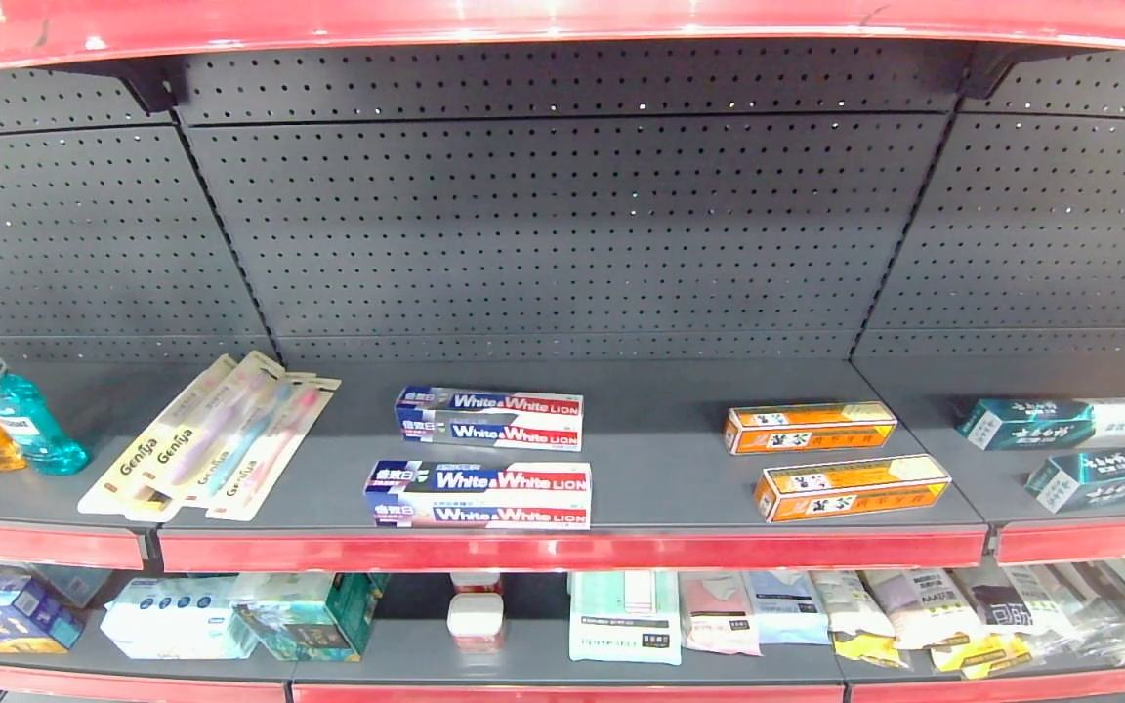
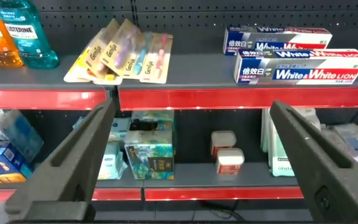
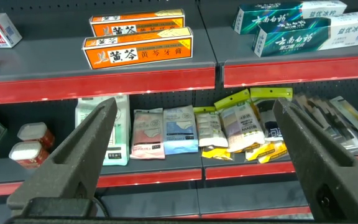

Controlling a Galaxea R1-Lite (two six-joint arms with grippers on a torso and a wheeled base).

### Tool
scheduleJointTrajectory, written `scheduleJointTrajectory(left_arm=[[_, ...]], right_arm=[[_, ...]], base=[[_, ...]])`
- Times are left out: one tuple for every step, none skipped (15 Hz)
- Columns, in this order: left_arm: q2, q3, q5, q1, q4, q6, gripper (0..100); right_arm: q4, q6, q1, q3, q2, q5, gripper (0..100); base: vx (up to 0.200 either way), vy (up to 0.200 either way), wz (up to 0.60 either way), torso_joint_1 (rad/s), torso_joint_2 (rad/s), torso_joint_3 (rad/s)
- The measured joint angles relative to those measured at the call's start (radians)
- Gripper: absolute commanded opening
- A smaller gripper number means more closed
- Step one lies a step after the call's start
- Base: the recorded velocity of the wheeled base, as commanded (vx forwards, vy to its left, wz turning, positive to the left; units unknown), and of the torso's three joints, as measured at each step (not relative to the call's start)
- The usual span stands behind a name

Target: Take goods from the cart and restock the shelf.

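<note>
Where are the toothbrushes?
In the head view the toothbrush packs lie on the left of the upper shelf, between the mouthwash bottles and the blue-and-white toothpaste boxes.

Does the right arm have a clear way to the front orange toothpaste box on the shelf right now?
Probably yes. The right hand is open and empty, and the front orange box lies near the shelf edge with nothing on it or before it.

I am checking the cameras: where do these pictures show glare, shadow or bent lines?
Head view: the upper red shelf edge looks bowed and carries white glare; the lower shelf lies in shadow. Left wrist view: the red shelf strip runs straight, no glare. Right wrist view: the red front strip slopes, evenly lit.
</note>
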Motion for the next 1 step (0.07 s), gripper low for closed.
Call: scheduleJointTrajectory(left_arm=[[0.000, 0.000, 0.000, 0.000, 0.000, 0.000, 100]], right_arm=[[0.000, -0.001, 0.000, 0.000, 0.000, 0.000, 100]], base=[[0.000, 0.000, 0.00, 0.000, 0.00, 0.000]])
